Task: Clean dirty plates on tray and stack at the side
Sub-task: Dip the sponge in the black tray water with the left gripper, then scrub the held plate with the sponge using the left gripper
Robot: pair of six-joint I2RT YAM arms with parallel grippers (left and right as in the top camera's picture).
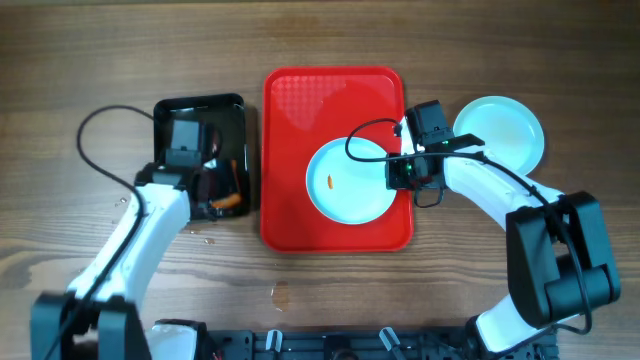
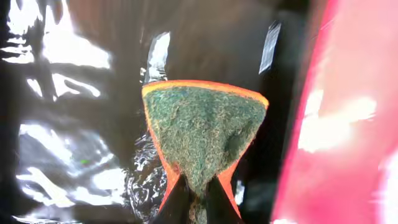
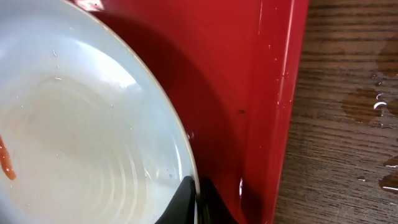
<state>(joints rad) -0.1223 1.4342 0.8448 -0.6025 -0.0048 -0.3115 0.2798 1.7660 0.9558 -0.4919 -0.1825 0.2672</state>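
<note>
A pale plate (image 1: 345, 182) with a small orange smear on its left part lies on the red tray (image 1: 300, 110), at the tray's right side. My right gripper (image 1: 400, 172) is shut on that plate's right rim; the right wrist view shows both fingers (image 3: 196, 198) pinching the rim of the plate (image 3: 74, 143), with the smear at the left edge. A second pale plate (image 1: 500, 130) rests on the table to the right of the tray. My left gripper (image 1: 215, 195) is over the black tray (image 1: 200, 108), shut on a green and orange sponge (image 2: 202, 130).
The black tray (image 2: 62, 149) is wet and reflective inside. The red tray's edge (image 2: 348, 124) shows at the right of the left wrist view. Water drops lie on the wooden table (image 3: 373, 112) by the red tray's right edge (image 3: 280, 93) and in front of the trays (image 1: 280, 295).
</note>
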